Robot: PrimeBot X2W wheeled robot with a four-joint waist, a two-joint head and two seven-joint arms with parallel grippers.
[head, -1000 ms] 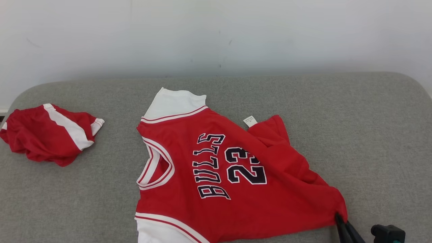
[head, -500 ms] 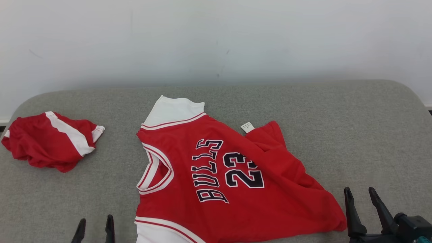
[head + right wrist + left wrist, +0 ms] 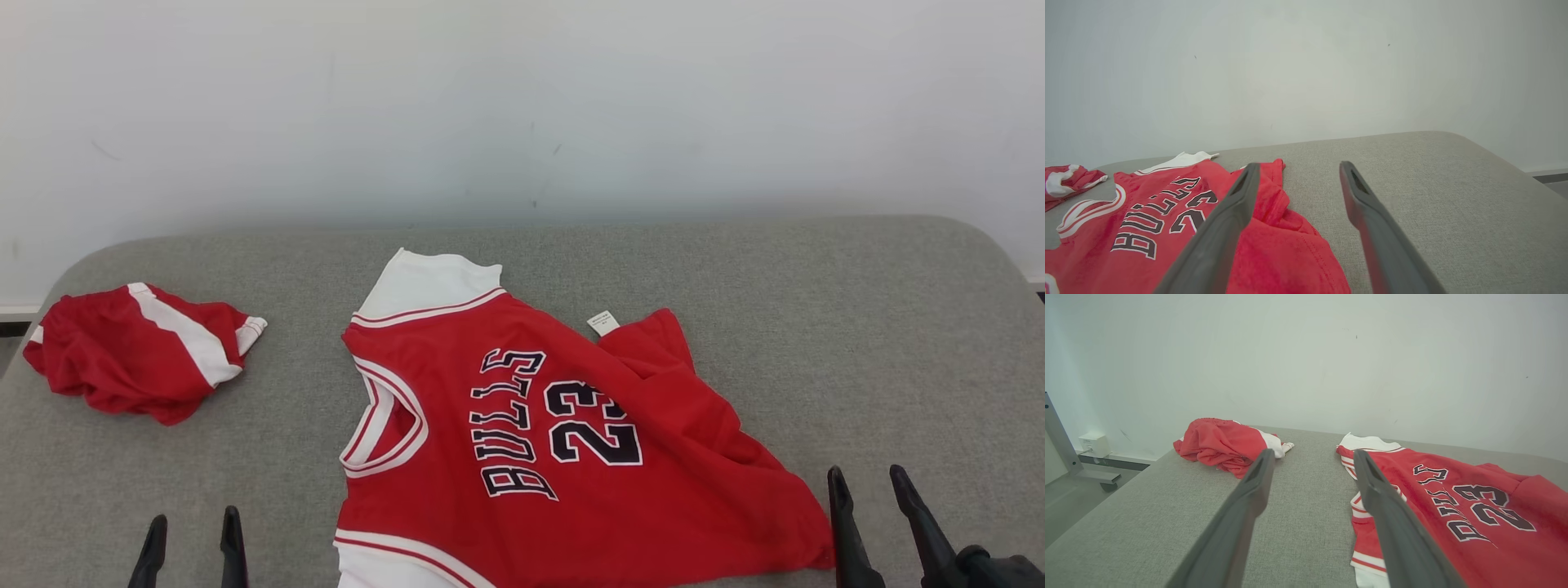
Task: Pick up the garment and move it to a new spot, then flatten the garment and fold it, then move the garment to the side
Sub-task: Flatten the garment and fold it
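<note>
Across the middle of the grey padded top (image 3: 857, 327) lies the red Bulls 23 jersey (image 3: 531, 425), print up, its neck opening (image 3: 384, 425) toward my left and its hem toward my right. Most of it is spread out, but the far hem corner is turned over on itself beside a white label (image 3: 603, 322), and ridges run down toward the near corner.

I judge it light, limp and rather slick, so it should drag and bunch instead of sliding as one sheet. The taped shoulder edges and the hem corners look like the surest holds.

My right gripper (image 3: 864, 472) hangs just beside the near hem corner, fingers spread and holding nothing. My left gripper (image 3: 194, 516) is likewise parted and empty, off the jersey's shoulder side.

Well apart, at the far left, sit crumpled red-and-white shorts (image 3: 139, 363).
</note>
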